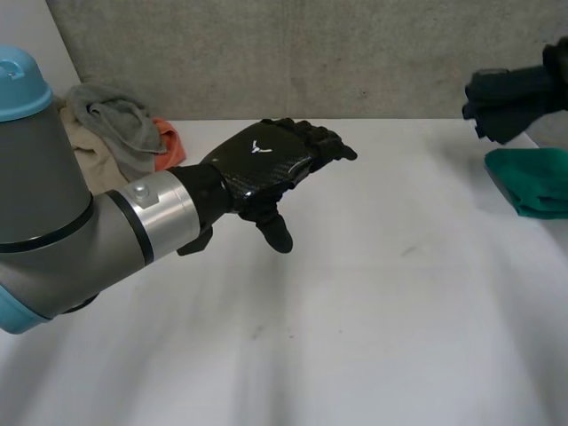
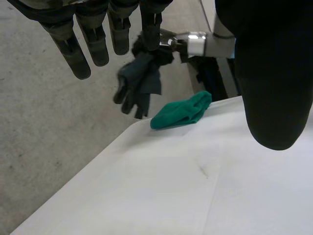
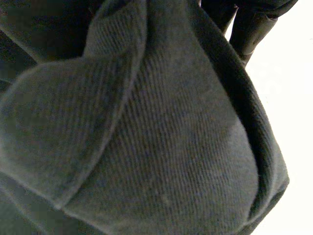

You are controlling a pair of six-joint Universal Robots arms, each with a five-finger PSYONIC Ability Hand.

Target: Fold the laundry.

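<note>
My left hand hovers open over the middle of the white table, fingers straight and nothing in it. Off the table's far right corner my right hand is up in the air, shut on a dark grey cloth that hangs bunched below it. In the right wrist view that cloth lies under the palm, with fingers beside it. A folded green cloth rests at the table's right edge, just below the raised dark cloth.
A pile of unfolded laundry, grey and beige with an orange piece, sits at the table's back left behind my left arm. A grey wall runs along the back edge of the table.
</note>
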